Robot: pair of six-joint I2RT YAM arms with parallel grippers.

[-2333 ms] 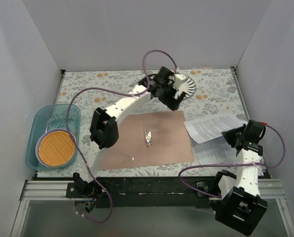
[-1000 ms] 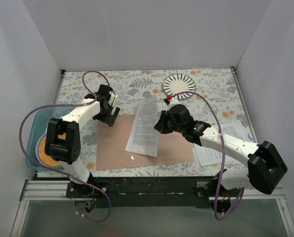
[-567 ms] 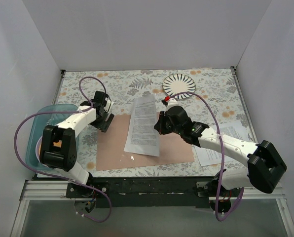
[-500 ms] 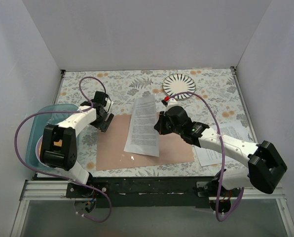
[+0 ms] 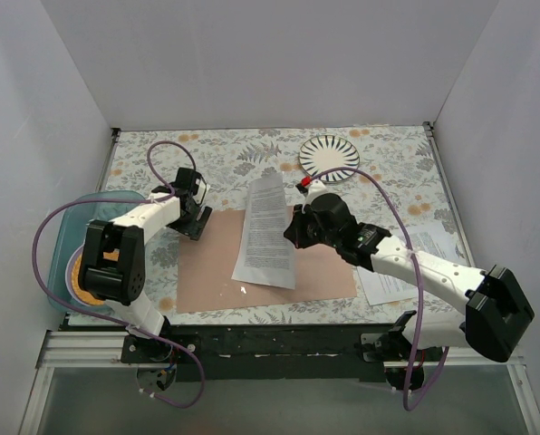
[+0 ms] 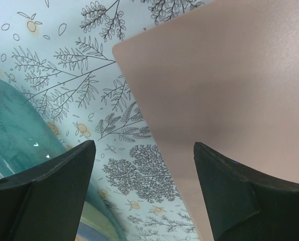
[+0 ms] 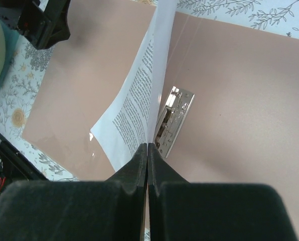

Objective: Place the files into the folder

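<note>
at frame centre, right gripper (image 7: 147,147) pinches a printed sheet (image 5: 268,231) over the folder (image 5: 211,265); left gripper (image 6: 143,153) hangs spread at its upper-left corner.

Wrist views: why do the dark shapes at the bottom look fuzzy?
Left wrist view: they are the left fingers, too near the lens, so soft; the folder corner is sharp. Right wrist view: the right fingers equally soft, the sheet's print crisp.

A printed white sheet (image 5: 268,231) hangs over the flat brown folder (image 5: 208,265) (silver fastener (image 7: 173,120) showing).
</note>
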